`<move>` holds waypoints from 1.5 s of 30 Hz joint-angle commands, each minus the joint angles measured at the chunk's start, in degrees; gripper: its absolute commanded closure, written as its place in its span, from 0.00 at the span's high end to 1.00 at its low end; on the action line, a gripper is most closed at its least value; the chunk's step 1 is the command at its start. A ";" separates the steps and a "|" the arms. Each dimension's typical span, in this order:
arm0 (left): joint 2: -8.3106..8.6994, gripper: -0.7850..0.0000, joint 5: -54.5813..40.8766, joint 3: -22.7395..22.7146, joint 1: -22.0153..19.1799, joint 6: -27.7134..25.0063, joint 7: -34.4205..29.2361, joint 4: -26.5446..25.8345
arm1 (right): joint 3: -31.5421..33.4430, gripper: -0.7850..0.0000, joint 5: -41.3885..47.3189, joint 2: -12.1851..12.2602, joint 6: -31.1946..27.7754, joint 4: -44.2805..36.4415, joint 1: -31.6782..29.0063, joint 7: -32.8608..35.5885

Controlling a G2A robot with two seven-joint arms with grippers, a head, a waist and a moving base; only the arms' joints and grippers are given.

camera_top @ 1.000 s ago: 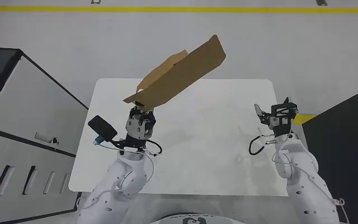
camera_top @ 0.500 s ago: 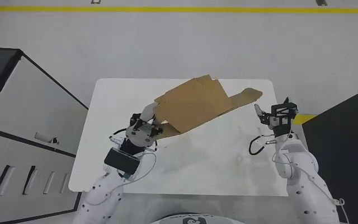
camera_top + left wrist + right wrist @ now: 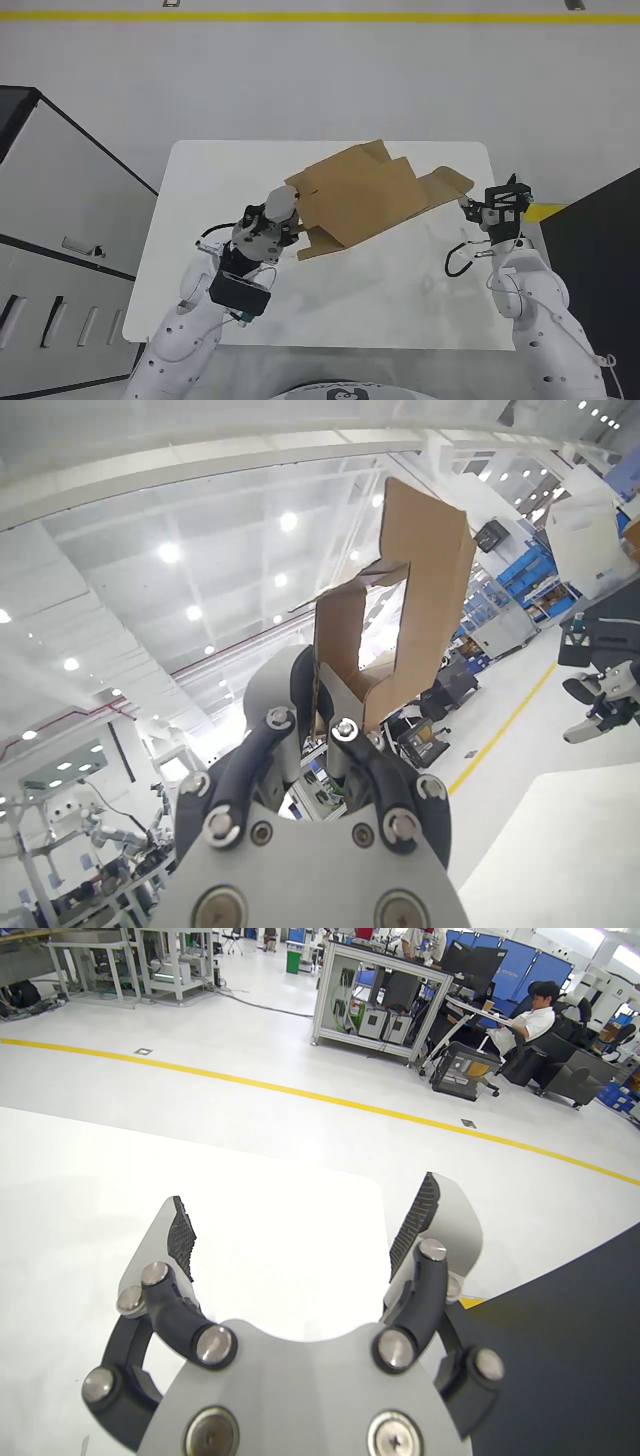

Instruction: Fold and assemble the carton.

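Note:
A flat brown carton (image 3: 365, 192) with loose flaps hangs tilted over the middle of the white table (image 3: 400, 300). My left gripper (image 3: 283, 212) is shut on the carton's near-left edge. In the left wrist view the carton (image 3: 425, 600) rises edge-on from between the gripper (image 3: 320, 695) fingers, its panels partly spread. My right gripper (image 3: 478, 205) stands open at the table's right edge, close to the carton's far-right flap (image 3: 445, 186). The right wrist view shows the right gripper (image 3: 305, 1220) with bare table between its ribbed pads (image 3: 415, 1223).
A dark cabinet (image 3: 50, 220) stands left of the table. A black surface (image 3: 600, 250) borders the table's right side. A yellow floor line (image 3: 320, 16) runs beyond the far edge.
The left arm has turned the raised carton so that its broad face shows from above. The carton's right flap now nears the still right gripper.

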 commanded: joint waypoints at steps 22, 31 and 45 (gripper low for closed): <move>1.10 0.00 20.18 -0.47 -11.36 8.87 16.55 10.46 | 0.00 1.00 0.00 0.00 0.00 0.00 0.00 0.00; 1.74 0.00 30.76 -0.34 -16.05 17.54 22.65 13.70 | 0.00 1.00 0.00 0.00 0.00 0.00 0.00 0.00; 2.40 0.00 33.00 1.02 -20.54 18.74 24.17 16.01 | 0.00 1.00 0.00 0.00 0.00 0.00 0.00 0.00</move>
